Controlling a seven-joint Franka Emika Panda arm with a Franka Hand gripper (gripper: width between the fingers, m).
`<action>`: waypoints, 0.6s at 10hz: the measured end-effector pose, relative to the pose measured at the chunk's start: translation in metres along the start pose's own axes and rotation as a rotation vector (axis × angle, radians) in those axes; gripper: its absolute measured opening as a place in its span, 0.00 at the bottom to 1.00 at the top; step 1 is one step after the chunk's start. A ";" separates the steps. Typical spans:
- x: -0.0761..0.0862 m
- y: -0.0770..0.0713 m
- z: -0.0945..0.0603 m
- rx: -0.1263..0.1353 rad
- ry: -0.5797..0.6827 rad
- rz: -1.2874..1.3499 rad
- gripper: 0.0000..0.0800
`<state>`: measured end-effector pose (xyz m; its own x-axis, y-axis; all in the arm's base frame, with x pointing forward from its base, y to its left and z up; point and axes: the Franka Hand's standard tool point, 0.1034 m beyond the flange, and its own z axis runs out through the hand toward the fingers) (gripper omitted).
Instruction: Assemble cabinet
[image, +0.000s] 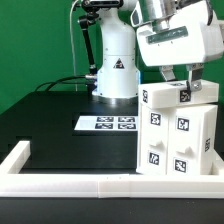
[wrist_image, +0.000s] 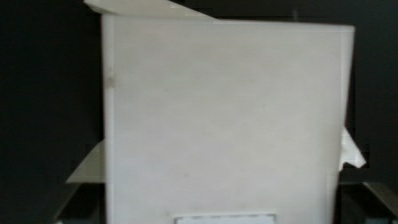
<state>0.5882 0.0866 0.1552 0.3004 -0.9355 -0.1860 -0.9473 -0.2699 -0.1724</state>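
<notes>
Gripper (image: 186, 88) is down on top of the cabinet (image: 178, 135), fingers (image: 190, 84) astride a tagged block (image: 186, 96) at the cabinet's top edge. The fingers are clamped on the block.

Cabinet stands upright on the black worktop (image: 60, 120) at the exterior view's right, touching or just inside the low white border frame (image: 60, 182) running along the front. Its front and side carry several black-and-white square tags; no readable text on them.

Wrist view: a plain white panel (wrist_image: 222, 115) fills most of the picture, dark background around it.

Marker board (image: 108, 124) lies flat near the robot base (image: 115, 75), well apart from the cabinet. The base shows a small dark triangle sticker, too small to read.
</notes>
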 end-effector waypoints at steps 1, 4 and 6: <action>-0.001 0.000 0.000 0.002 -0.006 0.071 0.71; -0.009 0.001 0.003 0.021 -0.006 0.398 0.71; -0.015 -0.001 0.004 0.050 -0.018 0.610 0.71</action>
<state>0.5851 0.1022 0.1540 -0.2927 -0.9138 -0.2817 -0.9428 0.3250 -0.0743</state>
